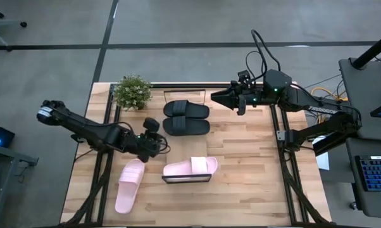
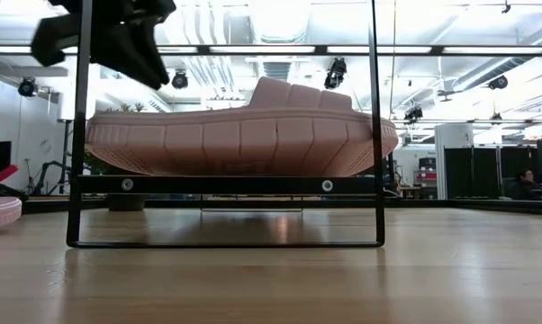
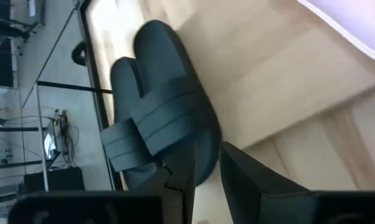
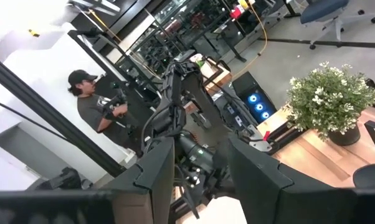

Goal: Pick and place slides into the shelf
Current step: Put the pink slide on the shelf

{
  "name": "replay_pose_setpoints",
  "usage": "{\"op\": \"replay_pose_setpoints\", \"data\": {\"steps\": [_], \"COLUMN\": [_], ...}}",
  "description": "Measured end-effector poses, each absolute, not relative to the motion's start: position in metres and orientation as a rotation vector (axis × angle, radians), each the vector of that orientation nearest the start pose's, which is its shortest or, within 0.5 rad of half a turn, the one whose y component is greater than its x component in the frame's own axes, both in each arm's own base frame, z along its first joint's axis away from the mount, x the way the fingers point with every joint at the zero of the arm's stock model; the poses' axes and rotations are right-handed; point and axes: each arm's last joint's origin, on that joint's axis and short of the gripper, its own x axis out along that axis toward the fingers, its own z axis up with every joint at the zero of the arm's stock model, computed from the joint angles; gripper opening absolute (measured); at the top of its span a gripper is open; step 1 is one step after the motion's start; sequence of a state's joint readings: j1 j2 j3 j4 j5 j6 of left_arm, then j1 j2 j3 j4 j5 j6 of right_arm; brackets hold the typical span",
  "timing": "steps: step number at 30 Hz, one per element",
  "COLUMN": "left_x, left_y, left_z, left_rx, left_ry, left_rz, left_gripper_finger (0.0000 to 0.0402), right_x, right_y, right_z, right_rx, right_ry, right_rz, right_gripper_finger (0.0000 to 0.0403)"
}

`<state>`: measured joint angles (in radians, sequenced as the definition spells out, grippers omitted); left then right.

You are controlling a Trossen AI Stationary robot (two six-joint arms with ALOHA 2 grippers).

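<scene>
Two black slides (image 1: 186, 118) lie side by side, soles down, on the far part of the shelf; the left wrist view shows the black slides (image 3: 153, 112) just ahead. One pink slide (image 1: 190, 167) rests sole down on the shelf (image 1: 187, 180); in the low view the pink slide (image 2: 244, 135) sits on the shelf's dark frame (image 2: 226, 184). The second pink slide (image 1: 128, 185) lies flat on the table, left of the shelf. My left gripper (image 1: 160, 137) hovers by the black slides' left end, with the fingers (image 3: 181, 180) narrowly open. My right gripper (image 1: 216, 96) is open, raised over the far edge.
A potted plant (image 1: 132, 92) stands at the table's far left, close to the black slides. Dark frame rails (image 1: 282, 158) run along the table's left and right sides. Bare wood lies right of the shelf. A person (image 4: 97, 109) stands in the room beyond.
</scene>
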<state>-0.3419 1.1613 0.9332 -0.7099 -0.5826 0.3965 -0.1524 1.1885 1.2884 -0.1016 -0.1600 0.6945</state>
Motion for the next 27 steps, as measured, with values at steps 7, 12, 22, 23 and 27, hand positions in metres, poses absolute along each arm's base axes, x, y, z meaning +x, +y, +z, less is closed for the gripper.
{"op": "replay_pose_setpoints", "data": {"steps": [7,12,22,23,27], "left_x": [0.201,0.188,0.168,0.167,0.164], "left_y": [-0.075,-0.085,-0.108,-0.110,-0.120], "left_z": [0.273,0.274,0.281,0.282,0.287], "left_rx": [0.783,0.737,0.659,0.654,0.613], "left_ry": [0.914,0.949,0.941,0.932,0.906], "left_rz": [0.056,0.081,0.042,0.033,0.018], "left_gripper_finger": [0.0055,0.0055,0.0055,0.0055,0.0055], "right_x": [0.253,0.253,0.253,0.253,0.253], "right_y": [-0.034,-0.034,-0.034,-0.034,-0.034], "right_z": [0.429,0.427,0.425,0.424,0.422], "right_rx": [0.700,0.703,0.707,0.709,0.715], "right_ry": [0.034,0.054,0.075,0.086,0.108], "right_rz": [-0.005,-0.012,-0.024,-0.027,-0.036], "right_gripper_finger": [0.0141,0.0141,0.0141,0.0141,0.0141]}}
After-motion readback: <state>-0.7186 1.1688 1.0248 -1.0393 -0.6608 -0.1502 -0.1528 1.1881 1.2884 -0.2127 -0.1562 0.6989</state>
